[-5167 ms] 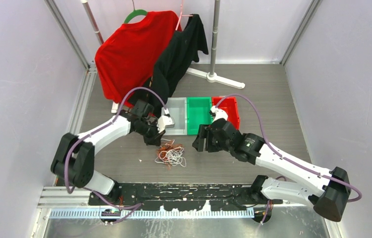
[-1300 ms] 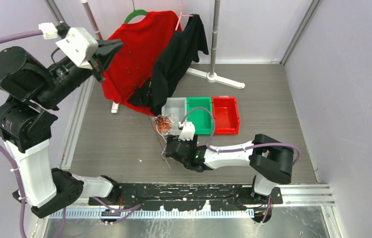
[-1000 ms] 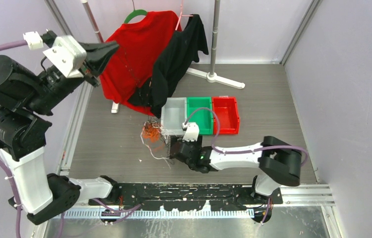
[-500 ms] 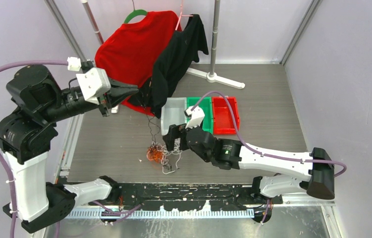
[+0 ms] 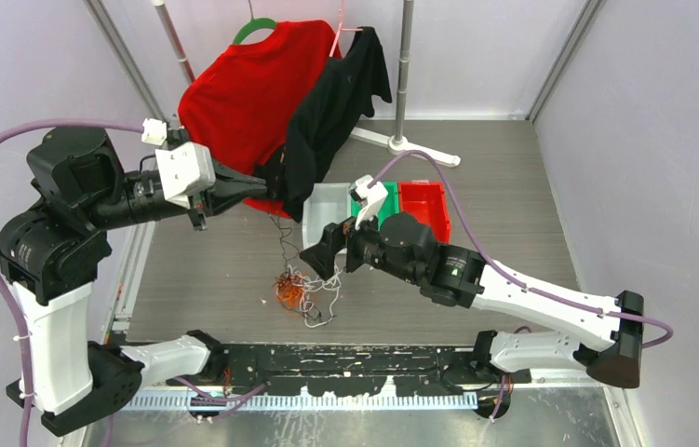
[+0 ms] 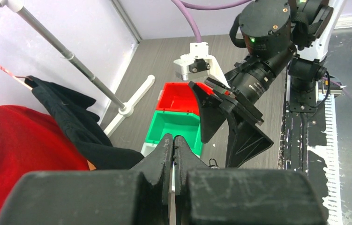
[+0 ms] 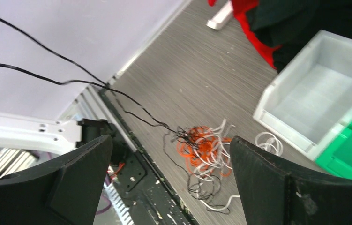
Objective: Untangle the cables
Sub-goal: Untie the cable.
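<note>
Left arm stands up high at the left. The left fingers (image 5: 245, 181) are matte black, tapered, pressed flat together w/ no gap. They pinch 1 hair-thin black cord (image 5: 281, 237) that drops from their tips to the heap below.

Far left-centre is a thin metal rack (image 5: 406, 65) w/ 2 soft garments. 1 red top (image 5: 234, 102) hangs on a green hanger (image 5: 254, 28). 1 black top (image 5: 341, 88) is draped just right of it, the two touching.

The cables (image 5: 303, 287) are 1 loose tangle lying on the counter (image 5: 531, 214), which is grey, wood-grain & scuffed. The tangle sits left of centre, toward the near edge. It has 3 colours: springy orange-brown coils in the middle, limp white loops around & right of them, fine black strands through it all. In the right wrist view 2 black strands lift out of the heap & run up to the left. 1 small white loop lies apart, near the grey bin.

The right fingers (image 5: 322, 259) are 2 broad black wedge-shaped plates, spread wide w/ nothing btwn them. They hang over the far-right side of the tangle, not touching it.

There are 3 rigid open-top plastic bins in a row, side by side & touching, beyond the tangle: grey bin (image 5: 327, 207), green bin (image 6: 171, 129), red bin (image 5: 424, 209), 1 of each
</note>
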You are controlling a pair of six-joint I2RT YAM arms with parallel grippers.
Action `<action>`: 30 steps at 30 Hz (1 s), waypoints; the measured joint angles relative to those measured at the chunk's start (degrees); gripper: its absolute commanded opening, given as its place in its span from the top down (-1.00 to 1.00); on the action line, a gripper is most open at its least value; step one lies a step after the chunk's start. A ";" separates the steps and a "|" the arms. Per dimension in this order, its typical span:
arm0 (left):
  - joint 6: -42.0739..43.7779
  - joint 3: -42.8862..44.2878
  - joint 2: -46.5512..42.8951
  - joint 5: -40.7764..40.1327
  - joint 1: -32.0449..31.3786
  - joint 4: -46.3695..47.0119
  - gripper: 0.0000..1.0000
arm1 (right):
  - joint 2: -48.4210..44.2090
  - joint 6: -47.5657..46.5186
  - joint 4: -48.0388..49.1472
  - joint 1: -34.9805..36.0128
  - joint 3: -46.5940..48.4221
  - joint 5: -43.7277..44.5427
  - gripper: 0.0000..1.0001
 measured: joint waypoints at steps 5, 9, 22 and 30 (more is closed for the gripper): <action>0.00 0.13 0.17 0.90 0.00 -0.09 0.96 | 0.33 0.33 2.93 -2.91 0.81 -9.03 -0.97; 0.00 0.76 1.01 1.36 0.00 -0.46 0.96 | 2.64 2.27 6.80 -5.90 1.16 -16.06 -0.88; -0.55 5.35 3.82 1.77 0.00 -0.26 1.00 | 18.95 10.91 20.48 -4.92 3.19 -22.71 -0.33; -1.55 10.47 4.83 0.79 0.00 2.67 1.00 | 23.47 16.59 29.14 -4.59 -3.37 -18.01 0.13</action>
